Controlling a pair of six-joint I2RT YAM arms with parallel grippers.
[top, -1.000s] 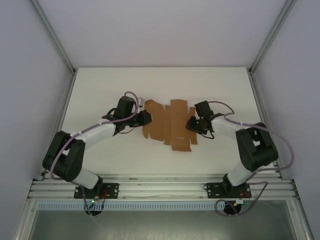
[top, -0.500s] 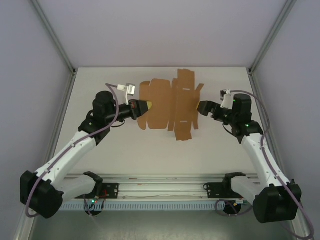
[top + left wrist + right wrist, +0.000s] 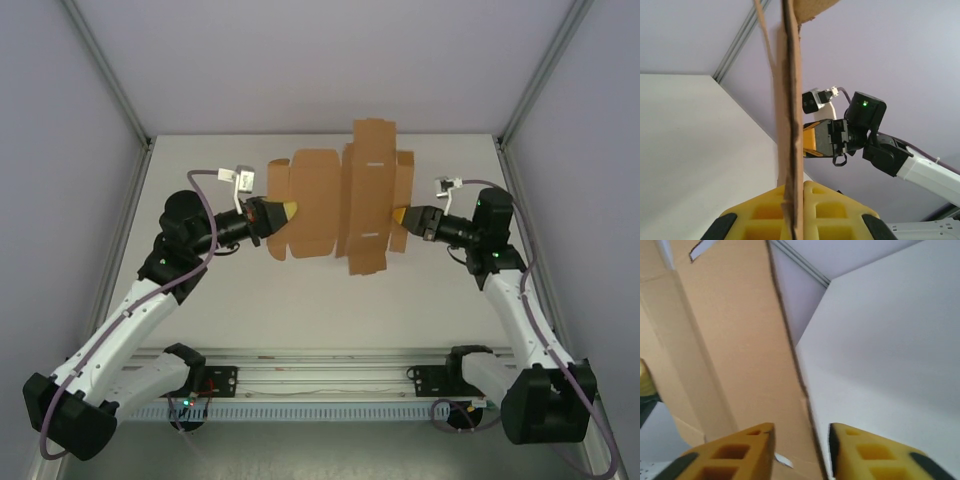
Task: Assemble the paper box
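The paper box (image 3: 330, 205) is a flat brown die-cut cardboard sheet with flaps and slots, held up in the air above the white table. My left gripper (image 3: 285, 212) is shut on its left edge; in the left wrist view the sheet (image 3: 790, 100) runs edge-on between the yellow pads (image 3: 840, 212). My right gripper (image 3: 400, 216) sits at the sheet's right edge. In the right wrist view its yellow fingers (image 3: 740, 447) stand apart, with the cardboard (image 3: 725, 340) edge running through the gap untouched on the right side.
The white table (image 3: 300, 300) lies beneath the sheet. Grey walls and aluminium frame posts (image 3: 110, 75) close in the sides and back. A metal rail (image 3: 320, 375) carrying both arm bases runs along the near edge.
The sheet lay flat on the table a second ago; both arms have stretched out and risen, lifting it clear of the table and tipping it up toward the camera.
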